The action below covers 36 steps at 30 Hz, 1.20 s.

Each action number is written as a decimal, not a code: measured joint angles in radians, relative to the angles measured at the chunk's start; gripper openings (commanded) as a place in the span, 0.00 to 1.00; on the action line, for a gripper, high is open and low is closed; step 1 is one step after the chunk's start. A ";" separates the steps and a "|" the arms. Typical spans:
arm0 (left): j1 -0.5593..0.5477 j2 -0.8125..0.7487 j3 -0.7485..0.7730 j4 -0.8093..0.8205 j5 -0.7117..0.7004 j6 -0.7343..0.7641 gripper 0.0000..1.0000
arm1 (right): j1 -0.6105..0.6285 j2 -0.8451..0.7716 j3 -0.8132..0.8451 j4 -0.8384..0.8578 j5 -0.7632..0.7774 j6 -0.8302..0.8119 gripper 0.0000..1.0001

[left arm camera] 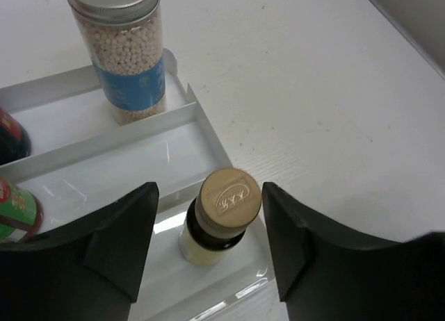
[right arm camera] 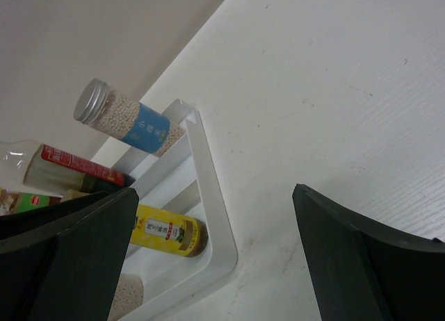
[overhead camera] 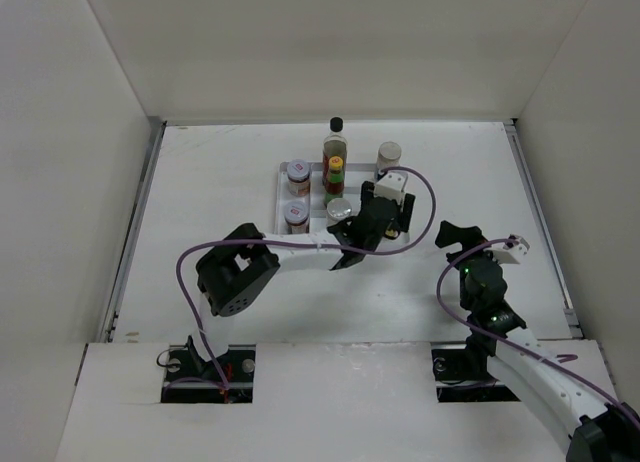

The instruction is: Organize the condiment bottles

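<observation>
- While the left gripper [left arm camera: 210, 190] stood with its jaws spread, a gap showed at each side of the cap, so it pinched nothing.
- Small brown bottle [left arm camera: 208, 241] stood upright between the fingers, in the tray [left arm camera: 208, 137] compartment right under them.
- Lifting straight up with the jaws spread looked wisest, lest a finger clip the cap.
- Ahead stood the silver-lidded jar [left arm camera: 125, 50]; best avoided.
- Right gripper [right arm camera: 215, 190] hung wide, empty, well apart.

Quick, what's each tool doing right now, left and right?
Left tool: open, straddling the tan-capped bottle, not clamped on it.
Right tool: open, empty.
</observation>
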 measured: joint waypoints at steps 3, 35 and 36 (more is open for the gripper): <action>-0.002 -0.002 -0.014 0.009 -0.004 0.002 1.00 | 0.000 0.008 0.000 0.000 0.000 0.000 1.00; 0.384 -1.032 -0.567 -0.527 -0.335 -0.267 1.00 | 0.015 0.222 -0.011 0.047 0.027 -0.016 1.00; 0.414 -1.042 -0.576 -0.566 -0.319 -0.286 1.00 | 0.032 0.240 -0.006 0.047 0.037 -0.018 1.00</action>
